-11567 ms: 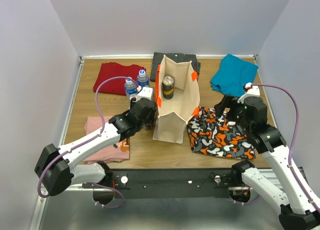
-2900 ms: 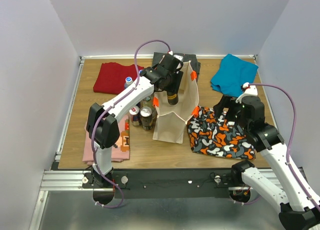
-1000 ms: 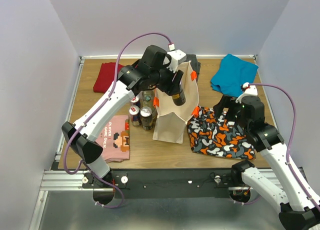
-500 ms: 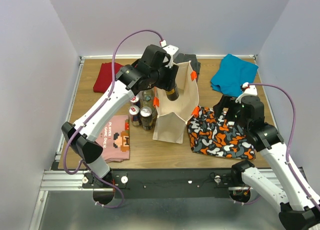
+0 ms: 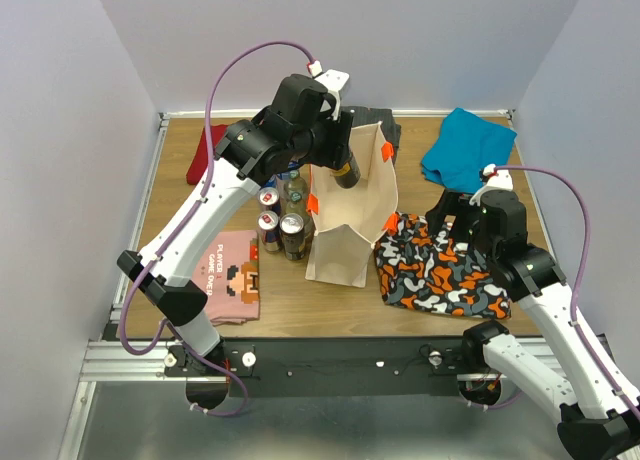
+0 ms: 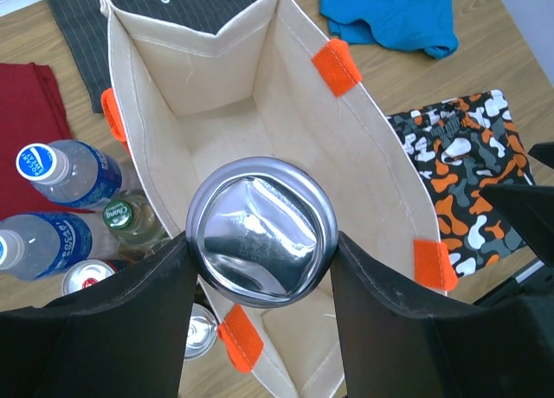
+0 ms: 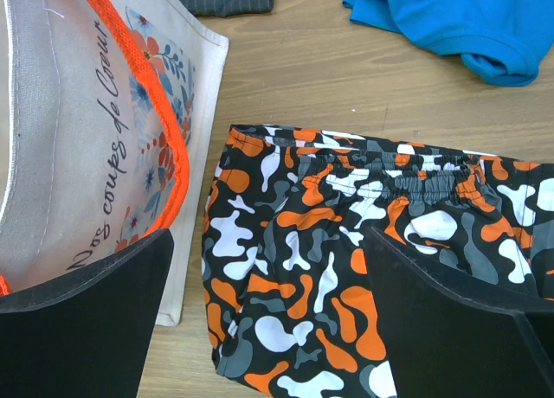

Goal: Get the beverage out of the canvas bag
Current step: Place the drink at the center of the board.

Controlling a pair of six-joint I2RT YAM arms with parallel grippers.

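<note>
Raised since half a second ago, the left claw (image 5: pixel 338 158) has carried the beverage can (image 6: pixel 261 243) higher over the canvas bag (image 5: pixel 345 250). This claw is clenched on the can, one finger on each side. The can is upright, its silver top facing the wrist camera. It hangs over the left half of the bag mouth. Its lower end appears about level with the rim, but neither view confirms clearance.

The bag stands upright on the wooden surface (image 5: pixel 300 305) with its mouth wide. What shows of the interior is bare canvas; the floor is partly hidden behind the can.

Just left of the bag stands a cluster of two blue-capped water bottles (image 6: pixel 54 166), a green-capped bottle (image 6: pixel 121 216) and several cans (image 5: pixel 270 223). Some of these are cut off by the claw fingers in the wrist view.

The right claw (image 7: pixel 267 268) hangs released, fingers spread, above the orange camouflage shorts (image 7: pixel 346 277) lying right of the bag. The red garment (image 5: pixel 208 145) at rear left is mostly hidden by the left arm.
</note>
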